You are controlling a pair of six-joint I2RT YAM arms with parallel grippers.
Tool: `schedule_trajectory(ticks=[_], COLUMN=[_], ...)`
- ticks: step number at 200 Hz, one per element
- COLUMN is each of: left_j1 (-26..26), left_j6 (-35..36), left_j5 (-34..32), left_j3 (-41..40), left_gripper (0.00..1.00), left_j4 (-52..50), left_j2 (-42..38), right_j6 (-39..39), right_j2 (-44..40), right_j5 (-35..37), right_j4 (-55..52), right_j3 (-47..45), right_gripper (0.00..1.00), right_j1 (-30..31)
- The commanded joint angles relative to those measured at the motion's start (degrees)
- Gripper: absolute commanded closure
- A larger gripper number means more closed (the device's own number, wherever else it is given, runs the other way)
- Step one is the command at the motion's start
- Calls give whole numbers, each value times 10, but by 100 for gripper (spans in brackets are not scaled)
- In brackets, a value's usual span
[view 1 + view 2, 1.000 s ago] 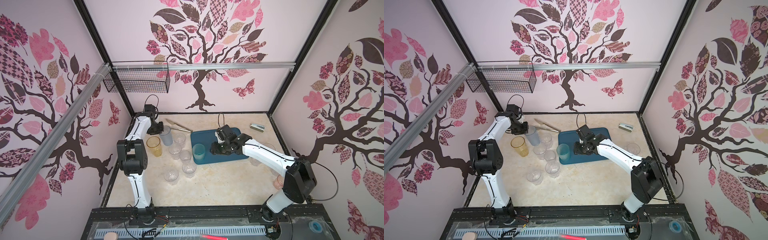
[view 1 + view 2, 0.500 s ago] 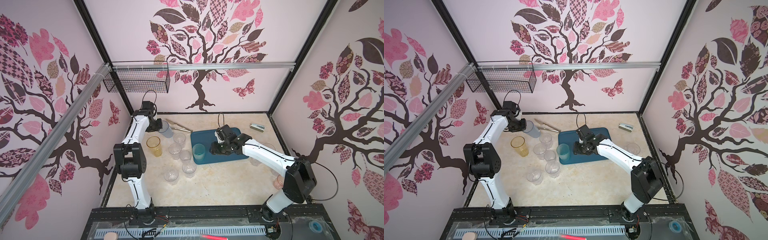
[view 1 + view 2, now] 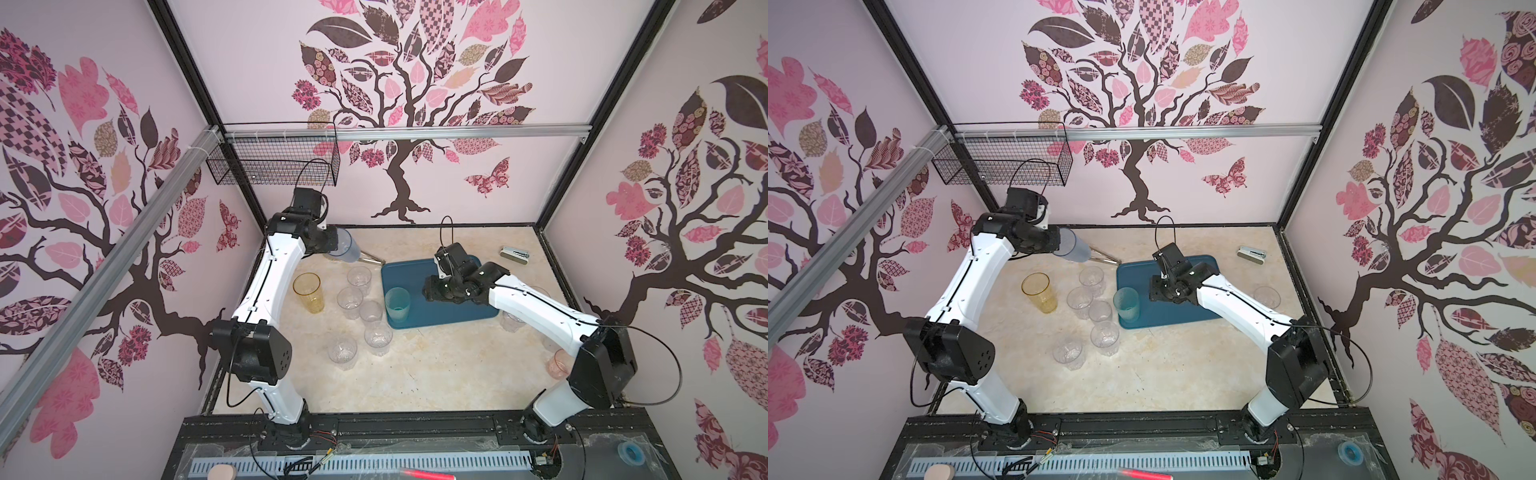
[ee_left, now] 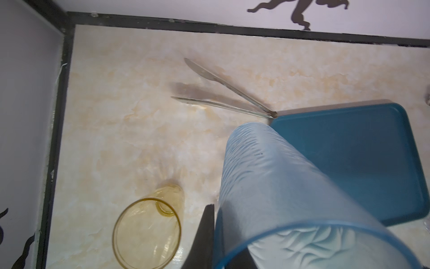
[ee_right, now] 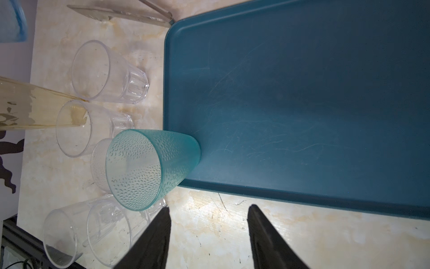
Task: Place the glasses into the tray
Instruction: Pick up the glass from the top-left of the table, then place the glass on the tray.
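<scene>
Holding a tall, rippled, see-through blue-grey tumbler [image 3: 347, 250] by its rim, the left gripper [image 4: 216, 216] is clamped on the wall of the glass. One finger is outside, and the other, I think, is inside. The tumbler hangs tilted in the air over the far left part of the marble-patterned desk [image 3: 415, 374]. It is above the thin metal tongs [image 4: 232, 93] and just beside the far left corner of the flat dark teal-blue plastic tray [image 3: 409, 277]. A rim grip probably suits such a wide glass, because the jaws need not go around it. The tilt must be taken out before the glass is set down, or it may fall over.

One dotted teal-green tumbler [image 5: 151, 167] already stands upright in the tray, at the near left corner, so the rest of the tray floor is free.

The right gripper [image 5: 209, 207] hovers over the tray's near edge with its jaws apart and nothing between them. It is close to the teal-green tumbler but does not touch it.

Outside the tray, an amber tumbler [image 3: 308, 292] and five short clear faceted glasses [image 3: 371, 311] wait together on the desk, left of the tray. A pinkish glass [image 3: 557, 363] stands by the right edge. So the task seems to be in its early part.
</scene>
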Motion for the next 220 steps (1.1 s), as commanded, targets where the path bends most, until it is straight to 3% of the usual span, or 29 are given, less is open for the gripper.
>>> schedule_trajectory(ticks=[1,34,72,179,220], left_j1=[-54,-95,-111,-114,-124], left_j6=[-5,6,19,19,26], left_j5=[4,7,19,10,-6], left_j3=[66,157,195,229,279], left_gripper=[100,100,100,100,100], left_j4=[-7,-41,-71,-63,-88], left_j2=[20,124,205,297,337], right_j6=[7,12,18,25,25], right_j2=[-33,-62,-77,-63,-60], right_j5=[31,45,53,33,33], right_j4=[-13,-19,-23,-9,-6], right_j3=[7,-9,-24,-34,-39], right_gripper=[43,43,43,43,43], right_j1=[-11,-23,-26,-26,-26])
